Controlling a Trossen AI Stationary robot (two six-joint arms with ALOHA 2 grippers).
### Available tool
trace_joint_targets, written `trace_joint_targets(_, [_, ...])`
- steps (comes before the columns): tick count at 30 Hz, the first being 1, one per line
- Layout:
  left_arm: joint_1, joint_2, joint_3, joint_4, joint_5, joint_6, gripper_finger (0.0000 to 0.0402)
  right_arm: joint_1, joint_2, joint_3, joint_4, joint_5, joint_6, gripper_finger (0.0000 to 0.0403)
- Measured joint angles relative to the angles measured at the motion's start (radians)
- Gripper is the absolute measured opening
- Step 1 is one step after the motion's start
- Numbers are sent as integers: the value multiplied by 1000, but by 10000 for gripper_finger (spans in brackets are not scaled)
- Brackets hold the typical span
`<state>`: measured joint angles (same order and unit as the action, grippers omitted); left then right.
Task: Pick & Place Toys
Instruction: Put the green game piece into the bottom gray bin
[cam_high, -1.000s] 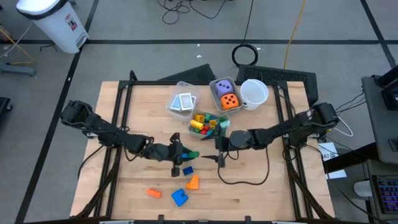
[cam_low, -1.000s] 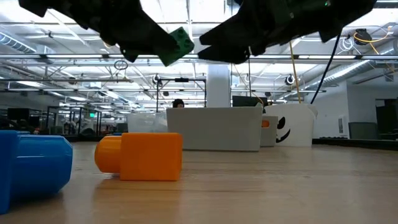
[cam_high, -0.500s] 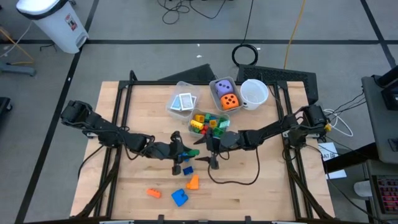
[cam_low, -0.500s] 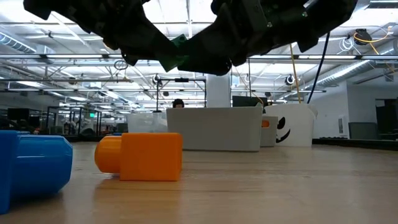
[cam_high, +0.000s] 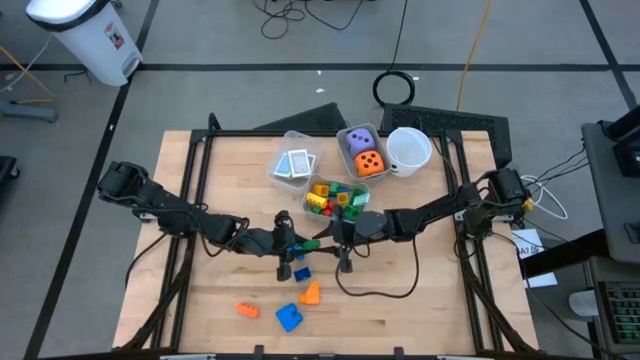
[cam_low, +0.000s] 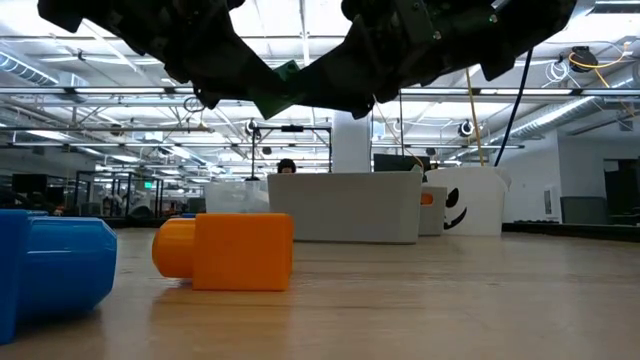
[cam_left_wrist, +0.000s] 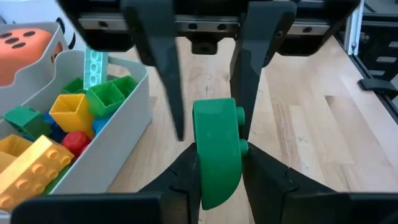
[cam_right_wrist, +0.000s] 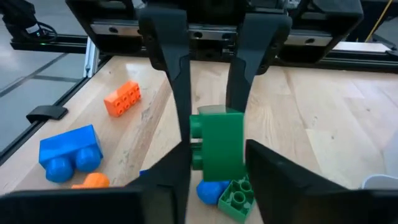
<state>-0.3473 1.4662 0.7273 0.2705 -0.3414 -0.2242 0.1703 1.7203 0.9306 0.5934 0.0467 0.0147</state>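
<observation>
A green building block (cam_high: 312, 243) hangs above the middle of the table, between my two grippers, which meet at it tip to tip. My left gripper (cam_high: 297, 243) comes from the table's left and is shut on the block (cam_left_wrist: 217, 155). My right gripper (cam_high: 330, 243) comes from the table's right and is still closing on the same block (cam_right_wrist: 219, 143). In the low view the block (cam_low: 288, 72) shows high above the tabletop. Loose toys lie on the wood nearer the front: an orange block (cam_high: 310, 292), a second orange block (cam_high: 247, 310) and a blue block (cam_high: 290, 318). My left gripper pinches the green block's studded side and the opposite side between its two fingers, at the end nearer that gripper. The fingers come almost level from the table's left. The block is lifted clear of the table. My right gripper has its two fingers on opposite sides of the block (cam_right_wrist: 202, 163), at the end nearer that gripper. The fingers come almost level from the table's right. The studs (cam_right_wrist: 196, 127) face sideways toward one finger.
Three clear bins stand at the back: one with cards (cam_high: 293, 163), one with mixed blocks (cam_high: 335, 198), one with two dice (cam_high: 362, 152). A white cup (cam_high: 408, 148) is beside them. A blue block (cam_right_wrist: 208, 190) and a green block (cam_right_wrist: 236, 199) lie under the grippers.
My right gripper has gone toward the table's left, up to the green block, and its fingers are closing on both sides of the block. The block has stayed lifted where it was.
</observation>
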Motion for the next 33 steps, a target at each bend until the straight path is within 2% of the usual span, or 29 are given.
trace_joint_targets(3, [0,0,0,3,0,-50,109,0,0,0,0,-5,-11,92])
trace_joint_targets(6, [0,-1,-1,22,0,-65,143,0,-18,0,-21,-5,-36,61])
trace_joint_targets(11, [1,-24,-1,26,0,-67,197,-12,-71,0,-113,1,-31,60])
trace_joint_targets(17, [1,-41,-1,22,-1,-67,235,-18,-153,0,-251,12,-29,68])
trace_joint_targets(19, [1,-42,-1,22,-3,-67,243,-17,-180,0,-308,61,-32,66])
trace_joint_targets(26, [1,-42,-1,18,7,-68,250,-30,-237,-6,-535,394,-43,65])
trace_joint_targets(28, [0,-42,-1,19,6,-68,250,-50,-239,-29,-537,394,-28,69])
trace_joint_targets(33, [0,-42,-1,20,1,-70,251,-113,-239,-110,-435,290,-32,72])
